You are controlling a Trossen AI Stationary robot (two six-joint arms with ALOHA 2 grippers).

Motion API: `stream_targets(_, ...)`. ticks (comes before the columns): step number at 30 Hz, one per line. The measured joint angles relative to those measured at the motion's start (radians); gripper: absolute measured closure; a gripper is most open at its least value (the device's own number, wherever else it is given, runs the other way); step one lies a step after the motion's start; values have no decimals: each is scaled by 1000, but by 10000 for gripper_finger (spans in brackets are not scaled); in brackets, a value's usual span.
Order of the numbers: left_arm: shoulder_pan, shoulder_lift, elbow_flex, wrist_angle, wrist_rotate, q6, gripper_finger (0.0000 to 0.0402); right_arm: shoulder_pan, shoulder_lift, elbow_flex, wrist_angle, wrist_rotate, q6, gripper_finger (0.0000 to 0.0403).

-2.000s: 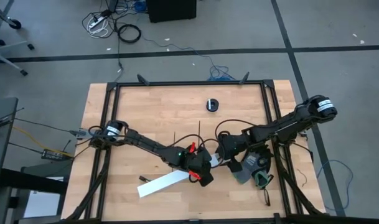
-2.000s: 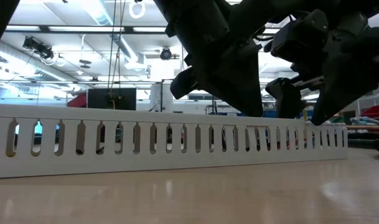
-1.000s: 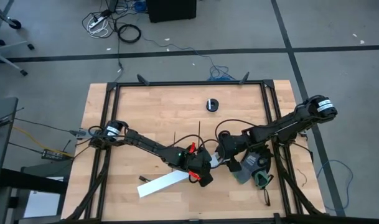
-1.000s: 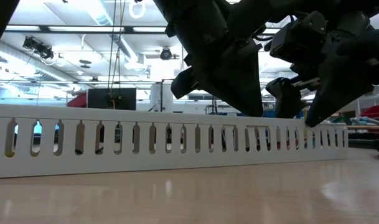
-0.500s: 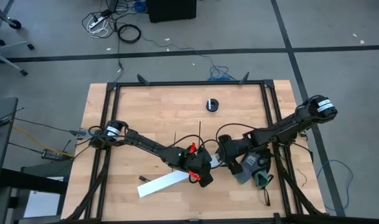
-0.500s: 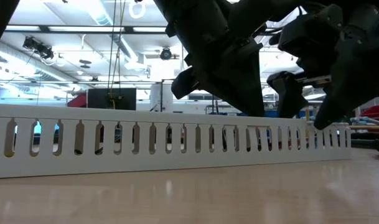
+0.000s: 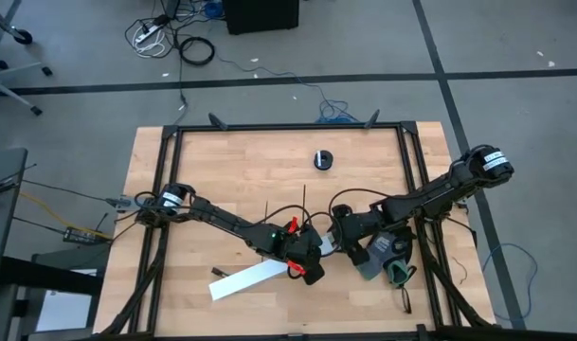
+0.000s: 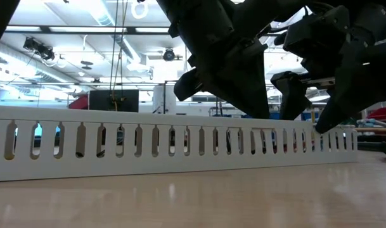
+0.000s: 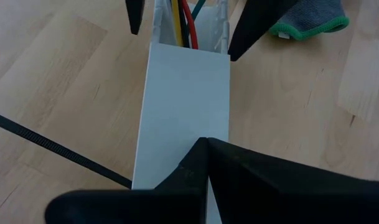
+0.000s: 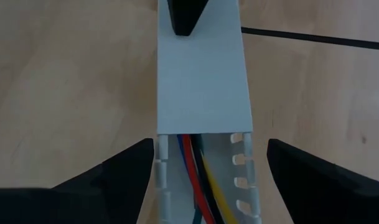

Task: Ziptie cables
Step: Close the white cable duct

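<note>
A long white slotted channel [image 7: 255,276] lies slanted on the table, with a flat white cover [image 9: 186,106] on most of it. The cables [image 10: 195,171], red, yellow, blue and green wires, lie inside its uncovered end [image 9: 184,25]. My left gripper [image 9: 201,144] is shut, and its tip [image 10: 183,18] is on the cover. My right gripper [image 10: 211,162] is open. Its fingers stand on either side of the channel's uncovered end [image 7: 333,242], and I cannot tell whether they touch it. One black ziptie [image 9: 52,149] lies flat on the wood beside the channel [image 10: 313,37]. My left gripper presses its shut fingertips [image 9: 201,146] on the top face of the white cover [image 9: 189,124], near the channel's uncovered end. It comes slanting from above and from the table's left, pointing along the channel. The channel lies flat on the table.
A grey glove with a green cuff [image 7: 387,258] lies just right of the channel's end [image 9: 307,18]. A small black round object [image 7: 323,159] sits near the far edge. Black frame rails border the tabletop. Bare wood lies far left [image 7: 212,170].
My right gripper has turned a little in place at the channel's end and has stayed open. The left gripper and the channel have kept still.
</note>
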Motion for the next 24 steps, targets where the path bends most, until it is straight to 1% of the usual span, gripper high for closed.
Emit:
stream_targets(4,0,0,0,0,0,0,402,0,0,0,0,0,0,100)
stream_targets(6,0,0,0,0,0,0,402,0,0,0,-1,0,0,111)
stream_targets(13,0,0,0,1,-1,0,402,0,0,0,-2,-3,8,179)
stream_targets(16,0,0,0,1,-1,0,402,0,0,0,-2,-6,15,202)
stream_targets(19,0,0,0,2,-2,0,402,0,0,0,1,-12,17,212)
stream_targets(24,0,0,-1,8,2,20,402,0,1,-2,27,-17,46,207)
